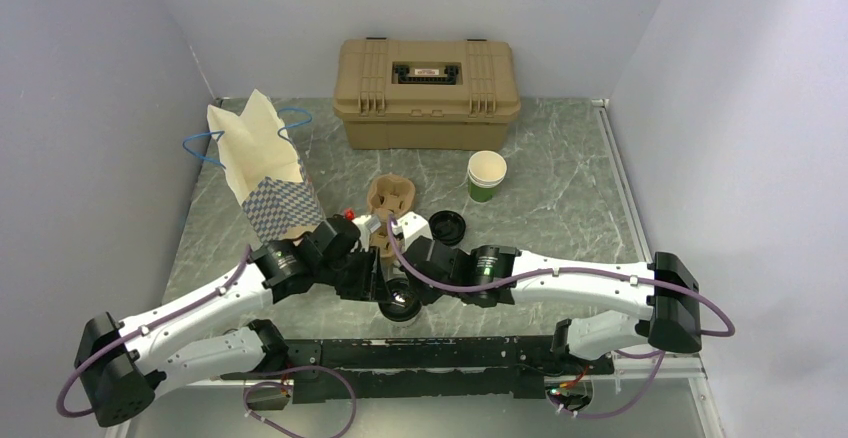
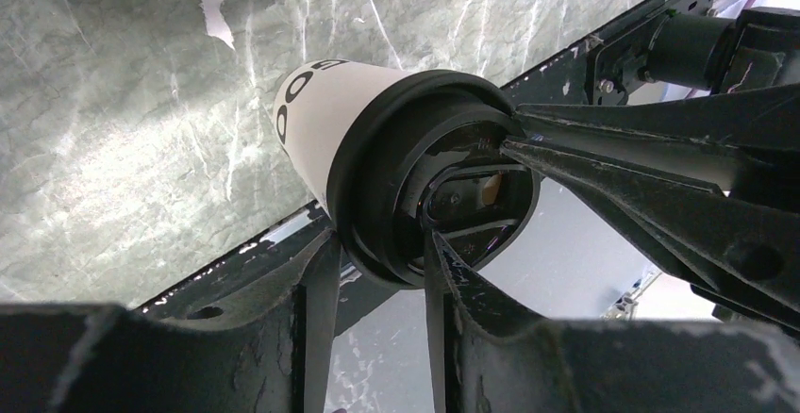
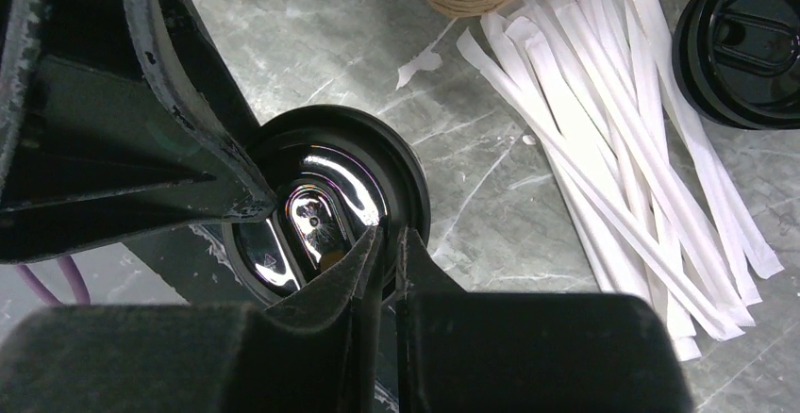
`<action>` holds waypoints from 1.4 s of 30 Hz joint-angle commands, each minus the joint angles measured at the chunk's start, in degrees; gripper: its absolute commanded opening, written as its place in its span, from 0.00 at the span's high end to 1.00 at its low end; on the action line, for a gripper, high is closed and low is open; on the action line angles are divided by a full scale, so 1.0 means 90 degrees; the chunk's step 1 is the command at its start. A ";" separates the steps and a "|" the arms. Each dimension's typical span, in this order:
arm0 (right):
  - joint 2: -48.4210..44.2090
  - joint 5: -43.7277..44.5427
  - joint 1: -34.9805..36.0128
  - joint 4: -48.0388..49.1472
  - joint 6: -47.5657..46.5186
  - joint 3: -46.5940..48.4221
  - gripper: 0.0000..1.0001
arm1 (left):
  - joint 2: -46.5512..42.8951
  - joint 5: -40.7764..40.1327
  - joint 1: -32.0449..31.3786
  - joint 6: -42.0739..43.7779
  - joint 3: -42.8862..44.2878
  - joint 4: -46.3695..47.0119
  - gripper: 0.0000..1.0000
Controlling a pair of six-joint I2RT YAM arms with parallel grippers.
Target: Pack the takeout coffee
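The takeout coffee (image 1: pixel 400 305) stands near the table's front edge, between my two grippers. In the left wrist view its pale side with dark lettering (image 2: pixel 321 116) and its black lid (image 2: pixel 415 177) fill the middle. My left gripper (image 2: pixel 377 243) straddles the lid's rim, one finger outside it and one on top, still closing. My right gripper (image 3: pixel 391 239) is pinched on the rim of the shiny black lid (image 3: pixel 321 196) from the opposite side. It also shows in the left wrist view as the right gripper (image 2: pixel 509 135). From above, the left gripper (image 1: pixel 380 283) and right gripper (image 1: pixel 420 283) meet over the cup.
An open paper bag (image 1: pixel 265 168) with blue handles stands at the left. A tan toolbox (image 1: pixel 427 93) sits at the back, a green paper cup (image 1: pixel 486 175) in front of it. A loose black lid (image 3: pixel 750 45), white wrapped straws (image 3: pixel 613 130) and a cardboard carrier (image 1: pixel 390 196) lie behind the cup.
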 commanded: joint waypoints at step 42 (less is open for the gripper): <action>-0.1086 -0.0206 0.0414 -0.1191 0.0354 0.0559 0.55 | 0.0478 -0.0764 -0.0404 -0.0296 0.0494 -0.0321 0.62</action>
